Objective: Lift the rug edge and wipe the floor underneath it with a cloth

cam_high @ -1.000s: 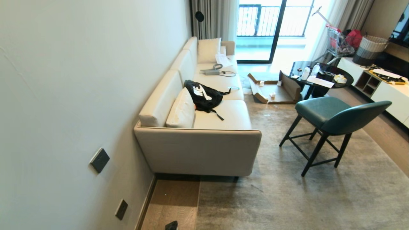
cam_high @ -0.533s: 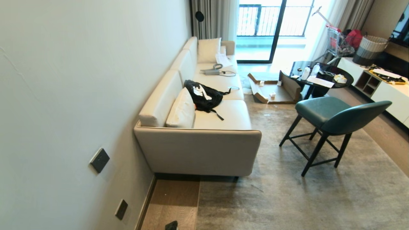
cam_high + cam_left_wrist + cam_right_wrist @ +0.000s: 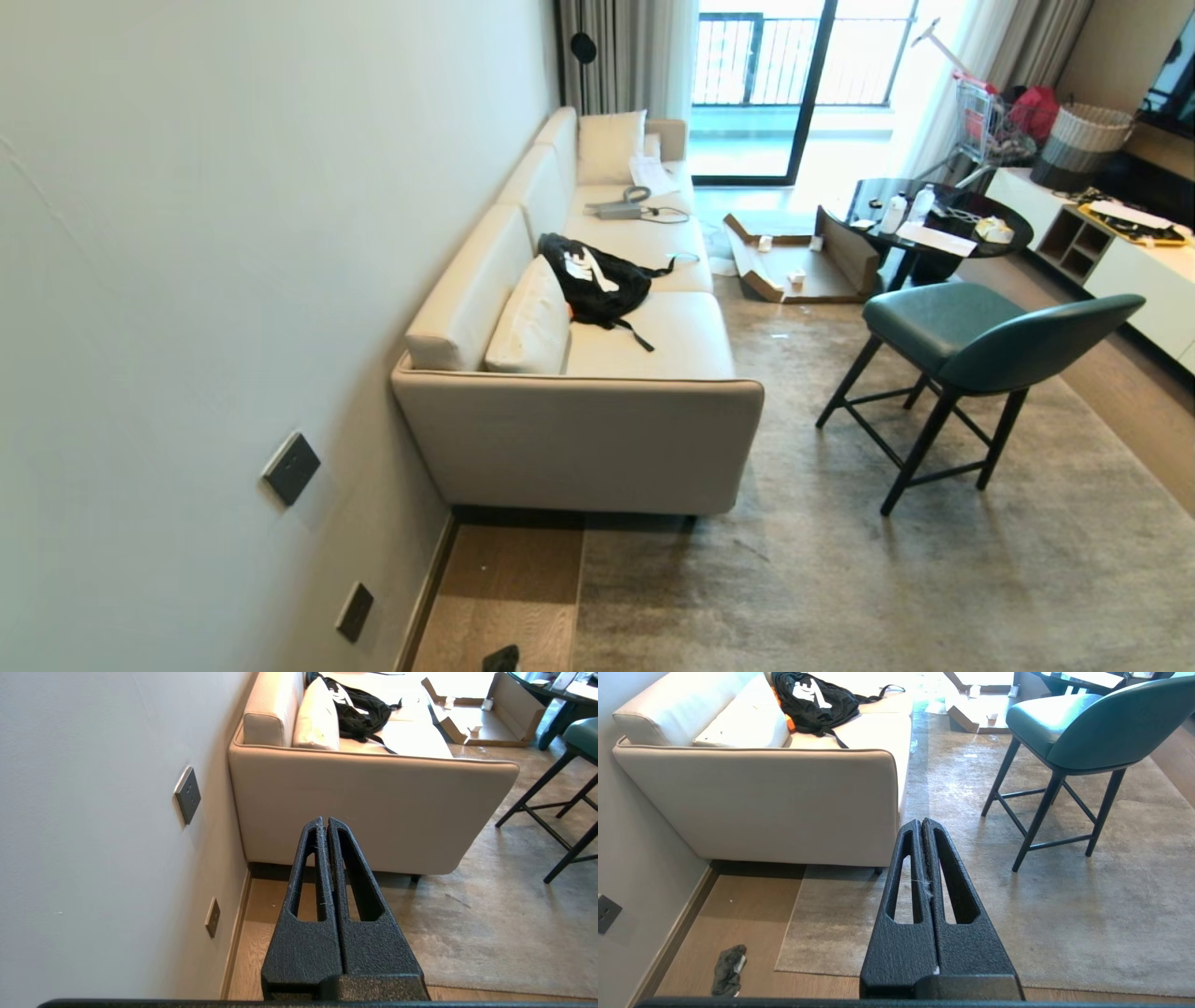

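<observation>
The pale grey-beige rug lies flat. Its straight rug edge runs from under the sofa to a corner on the brown wood floor. A small dark grey cloth lies crumpled on the floor between that corner and the wall. In the head view the rug edge borders the floor strip beside the wall. My left gripper and right gripper hang above the floor. Both are shut and empty, and neither shows in the head view.
A cream sofa stands against the wall with a black bag on its seat. A green chair stands on the rug to the right. Farther back are a cardboard box and a round black table. Sockets sit on the wall.
</observation>
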### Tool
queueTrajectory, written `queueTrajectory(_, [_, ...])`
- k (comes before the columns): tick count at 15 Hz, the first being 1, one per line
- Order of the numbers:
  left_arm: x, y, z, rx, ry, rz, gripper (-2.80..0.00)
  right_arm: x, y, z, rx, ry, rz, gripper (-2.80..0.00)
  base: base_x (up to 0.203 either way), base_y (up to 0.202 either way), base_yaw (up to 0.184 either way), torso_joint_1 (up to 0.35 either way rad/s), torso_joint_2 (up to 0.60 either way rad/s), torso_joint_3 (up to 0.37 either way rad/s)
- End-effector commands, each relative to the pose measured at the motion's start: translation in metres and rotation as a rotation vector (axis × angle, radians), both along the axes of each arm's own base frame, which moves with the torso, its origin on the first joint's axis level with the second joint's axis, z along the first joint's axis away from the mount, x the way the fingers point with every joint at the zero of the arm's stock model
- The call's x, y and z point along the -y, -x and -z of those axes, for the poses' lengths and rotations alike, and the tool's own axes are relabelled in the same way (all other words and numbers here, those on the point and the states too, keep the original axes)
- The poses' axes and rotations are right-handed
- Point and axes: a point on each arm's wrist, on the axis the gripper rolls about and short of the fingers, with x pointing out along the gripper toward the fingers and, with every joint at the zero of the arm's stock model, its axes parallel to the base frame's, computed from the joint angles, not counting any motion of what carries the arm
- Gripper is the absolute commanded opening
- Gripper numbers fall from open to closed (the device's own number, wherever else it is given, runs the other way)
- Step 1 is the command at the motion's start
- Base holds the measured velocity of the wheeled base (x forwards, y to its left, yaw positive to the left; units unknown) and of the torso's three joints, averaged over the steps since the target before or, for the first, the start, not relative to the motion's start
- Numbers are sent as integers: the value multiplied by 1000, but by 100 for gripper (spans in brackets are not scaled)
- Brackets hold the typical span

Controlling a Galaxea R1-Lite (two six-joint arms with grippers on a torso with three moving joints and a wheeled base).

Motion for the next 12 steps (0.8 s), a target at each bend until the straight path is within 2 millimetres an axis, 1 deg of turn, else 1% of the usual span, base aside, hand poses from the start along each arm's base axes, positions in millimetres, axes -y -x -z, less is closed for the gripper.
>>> queueTrajectory(1, [0, 0, 0, 0, 1, 0, -280, 0, 0, 0, -2, 1, -1, -280, 0, 0, 0, 0, 0, 0])
queueTrajectory(12, [0, 0, 0, 0, 1, 0, -280, 0, 0, 0, -2, -19, -1, -280, 0, 0, 0, 0, 0, 0])
